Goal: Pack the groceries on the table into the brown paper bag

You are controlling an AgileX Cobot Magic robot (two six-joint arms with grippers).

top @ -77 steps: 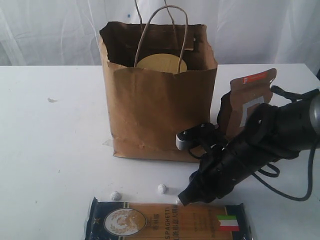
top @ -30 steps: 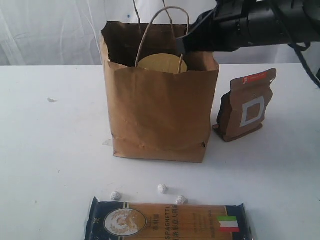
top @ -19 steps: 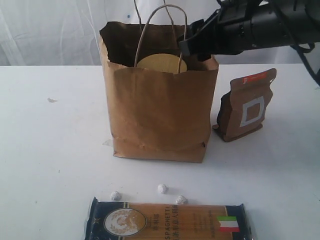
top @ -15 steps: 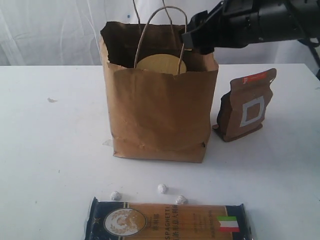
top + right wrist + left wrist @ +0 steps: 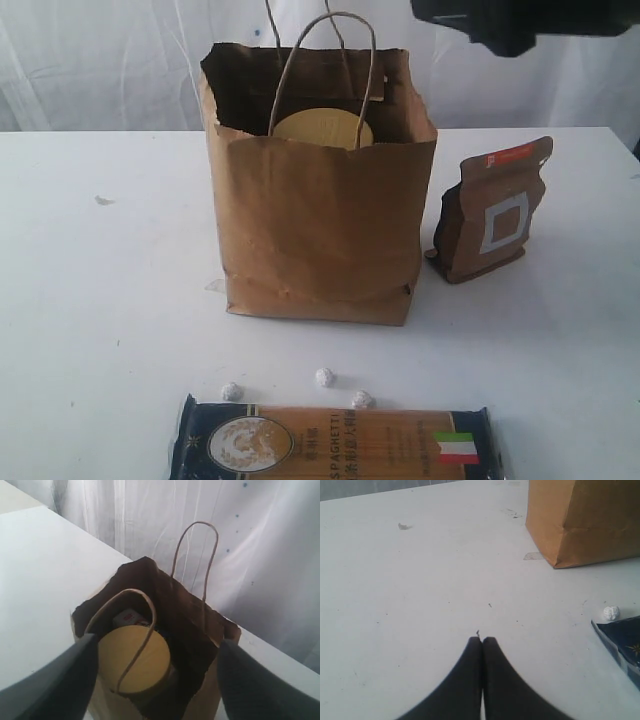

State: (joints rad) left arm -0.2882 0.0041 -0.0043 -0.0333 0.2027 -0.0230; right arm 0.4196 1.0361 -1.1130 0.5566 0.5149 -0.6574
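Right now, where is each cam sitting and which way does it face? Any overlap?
Exterior: slightly above the table, facing the brown paper bag; only part of the right arm shows, at the top edge.
Left wrist: low over the table, looking toward the bag's corner; shut left gripper in the foreground.
Right wrist: above the bag, looking down into it at the tan lid; open right gripper frames it.
Shared: bag in all three; lid in exterior and right wrist.

White sheer curtain [image 5: 100, 60] across the whole backdrop, soft vertical folds, a few small dark specks [image 5: 227, 550] on the cloth, even diffuse light, no hard shadows, wide white table [image 5: 100, 300] in front, few small marks.
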